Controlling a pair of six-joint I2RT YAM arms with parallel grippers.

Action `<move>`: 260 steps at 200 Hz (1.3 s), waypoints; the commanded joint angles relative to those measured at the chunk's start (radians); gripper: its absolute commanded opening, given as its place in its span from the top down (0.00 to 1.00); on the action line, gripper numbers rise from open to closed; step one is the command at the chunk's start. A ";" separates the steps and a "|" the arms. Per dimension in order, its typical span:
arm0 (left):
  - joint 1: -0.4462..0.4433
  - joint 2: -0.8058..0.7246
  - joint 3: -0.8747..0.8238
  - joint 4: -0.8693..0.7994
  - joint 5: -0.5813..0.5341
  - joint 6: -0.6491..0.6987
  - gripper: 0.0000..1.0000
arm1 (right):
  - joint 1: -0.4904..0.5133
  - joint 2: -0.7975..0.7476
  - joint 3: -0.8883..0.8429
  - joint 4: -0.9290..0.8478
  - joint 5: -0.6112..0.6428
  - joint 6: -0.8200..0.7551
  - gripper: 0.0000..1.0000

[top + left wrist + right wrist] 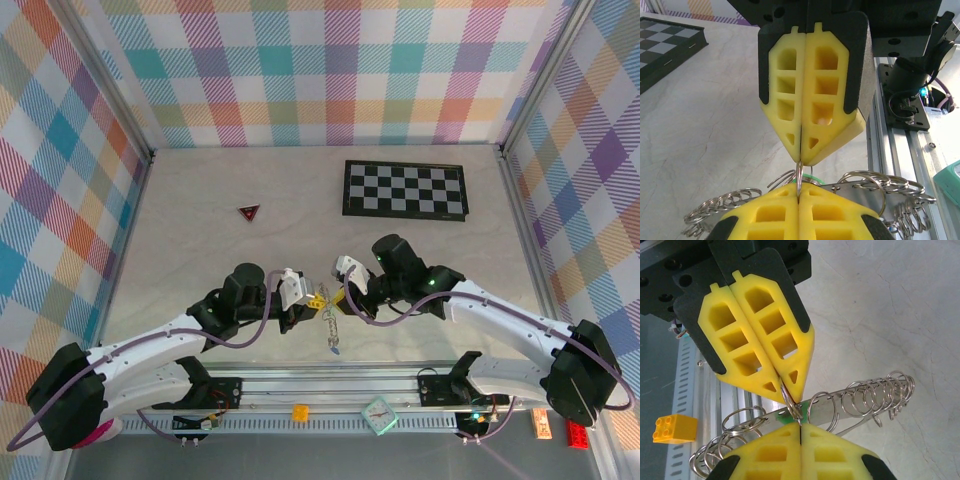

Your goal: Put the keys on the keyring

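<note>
Yellow-padded, the left tool [314, 300] and the right tool [341, 297] meet tip to tip over the near edge of the pale surface [250, 180], each pressed together on a thin wire loop of the keyring [790, 402]. Strings of linked silver rings [875, 395] fan out to either side of the grip, and a sliver of the green key [785, 416] shows just behind the tips. A checkerboard [405, 189] lies well apart, toward the far side.

Bright, even, diffuse light leaves only faint soft shadows on the pale marbled tabletop [200, 220], with wrist-view backgrounds slightly out of focus.
</note>
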 commanded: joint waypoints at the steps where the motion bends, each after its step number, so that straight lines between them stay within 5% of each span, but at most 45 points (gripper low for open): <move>1: -0.009 -0.030 -0.011 0.090 0.013 -0.013 1.00 | -0.005 0.001 0.005 0.014 -0.028 0.013 1.00; 74: -0.009 -0.040 -0.034 0.169 0.037 -0.048 1.00 | -0.005 0.023 -0.006 0.053 -0.047 0.030 1.00; 95: -0.009 -0.037 -0.044 0.182 0.035 -0.052 1.00 | -0.007 -0.018 -0.026 0.076 -0.013 0.035 0.83; 137: -0.009 -0.013 -0.058 0.183 0.042 -0.054 1.00 | -0.008 -0.132 -0.096 0.213 -0.004 0.023 0.72; 260: -0.009 -0.011 -0.053 0.208 0.074 -0.075 1.00 | -0.007 -0.020 -0.067 0.208 -0.119 -0.025 0.76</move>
